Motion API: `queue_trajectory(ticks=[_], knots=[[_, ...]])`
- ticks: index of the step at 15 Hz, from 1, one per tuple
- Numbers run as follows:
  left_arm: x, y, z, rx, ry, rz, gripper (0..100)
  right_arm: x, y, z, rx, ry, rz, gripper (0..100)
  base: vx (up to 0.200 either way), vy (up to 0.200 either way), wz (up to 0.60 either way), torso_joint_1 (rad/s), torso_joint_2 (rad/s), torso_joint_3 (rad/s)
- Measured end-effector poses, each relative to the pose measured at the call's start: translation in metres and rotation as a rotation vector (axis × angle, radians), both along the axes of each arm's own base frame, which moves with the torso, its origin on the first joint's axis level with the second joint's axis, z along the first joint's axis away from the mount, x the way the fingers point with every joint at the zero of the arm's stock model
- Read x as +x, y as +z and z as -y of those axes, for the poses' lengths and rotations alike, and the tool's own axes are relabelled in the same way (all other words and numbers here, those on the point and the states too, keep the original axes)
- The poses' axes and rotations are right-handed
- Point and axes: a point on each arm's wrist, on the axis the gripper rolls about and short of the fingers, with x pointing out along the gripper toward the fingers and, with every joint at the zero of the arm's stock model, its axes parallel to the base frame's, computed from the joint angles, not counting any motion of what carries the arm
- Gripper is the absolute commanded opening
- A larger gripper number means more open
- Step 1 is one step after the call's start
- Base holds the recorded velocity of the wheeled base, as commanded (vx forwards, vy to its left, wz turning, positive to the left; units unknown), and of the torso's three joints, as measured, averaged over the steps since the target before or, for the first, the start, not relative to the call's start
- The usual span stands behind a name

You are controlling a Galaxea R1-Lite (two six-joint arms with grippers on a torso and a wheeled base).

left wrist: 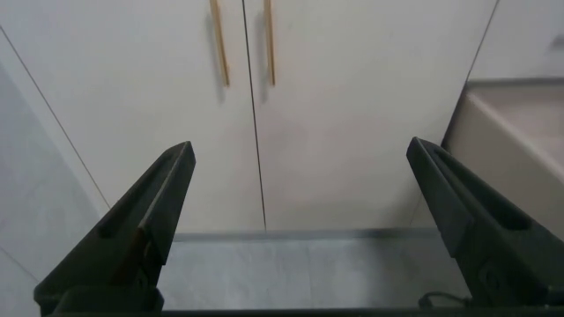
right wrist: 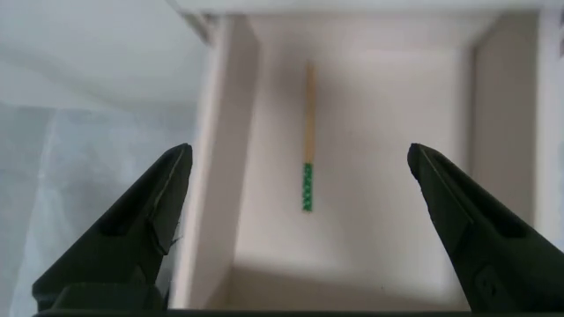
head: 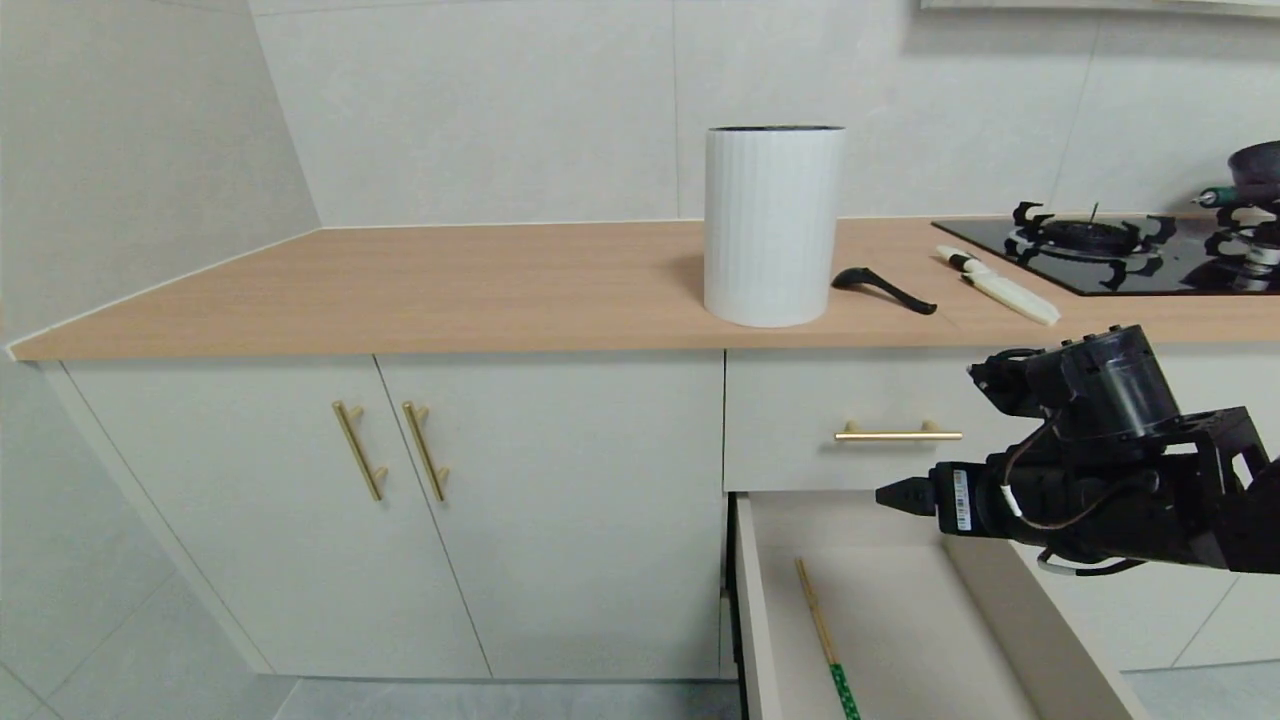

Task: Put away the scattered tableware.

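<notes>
We are holding our right gripper (head: 897, 495) over the open drawer (head: 752, 600). Its fingers (right wrist: 141, 233) are spread wide, and they are gripping nothing and touching nothing. Looking down between them, we are seeing the chopsticks (right wrist: 307, 132) lying flat on the drawer floor. They are running lengthwise, with the green-patterned end toward the drawer's front. They are resting nearer the drawer's left wall than its right, apart from both, and well below the gripper.

We are holding our left gripper (left wrist: 297, 150) low in front of the closed doors (left wrist: 352, 106) with gold handles. It too is spread wide and is carrying nothing.

The other tableware is lying up on the counter (head: 450, 290). A black spoon (head: 885, 288) is resting just beside the white canister (head: 772, 225). A white knife (head: 998, 286) is lying between the spoon and the hob (head: 1100, 250), touching neither. Neither gripper is touching anything on the counter.
</notes>
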Motion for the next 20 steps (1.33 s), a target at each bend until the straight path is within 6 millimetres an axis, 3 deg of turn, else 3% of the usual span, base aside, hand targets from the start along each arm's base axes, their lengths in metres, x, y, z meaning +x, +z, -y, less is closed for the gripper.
queue_trajectory(ticks=[20], knots=[[0.0000, 0.0000, 0.0000, 0.000, 0.000, 0.000, 100, -0.0002, -0.0046, 0.0004, -0.010, 0.003, -0.014, 100, 0.000, 0.000, 0.00, 0.201, -0.47, -0.271]])
